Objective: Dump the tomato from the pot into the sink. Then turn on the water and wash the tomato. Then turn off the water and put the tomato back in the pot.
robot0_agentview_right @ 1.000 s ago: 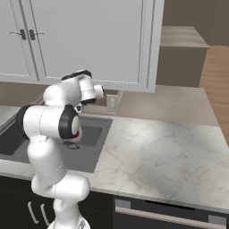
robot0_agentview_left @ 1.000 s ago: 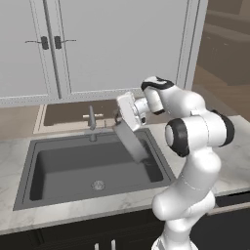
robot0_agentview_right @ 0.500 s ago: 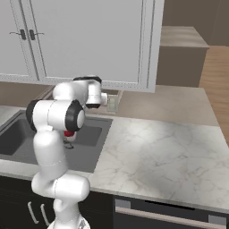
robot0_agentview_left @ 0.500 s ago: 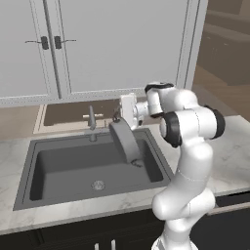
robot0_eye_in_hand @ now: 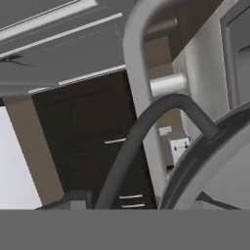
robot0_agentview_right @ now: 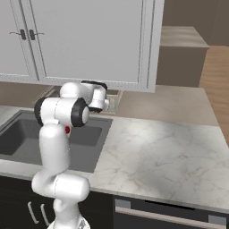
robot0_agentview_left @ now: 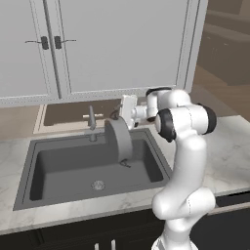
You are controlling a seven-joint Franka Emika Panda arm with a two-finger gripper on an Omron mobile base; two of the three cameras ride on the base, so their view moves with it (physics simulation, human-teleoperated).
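White upper cabinet doors (robot0_agentview_left: 117, 46) hung above the back wall, the left pair carrying small dark handles (robot0_agentview_left: 51, 42). A light marble counter (robot0_agentview_right: 156, 154) ran along the front and spread wide to the right. Behind it lay a brown backsplash (robot0_agentview_left: 68, 113) with a pale recessed frame. Under the counter edge sat dark lower cabinets (robot0_agentview_right: 18, 201) with slim pale handles (robot0_agentview_right: 36, 214) and a dark appliance front (robot0_agentview_right: 165, 217). A brown wooden floor (robot0_agentview_right: 219, 71) lay far right.
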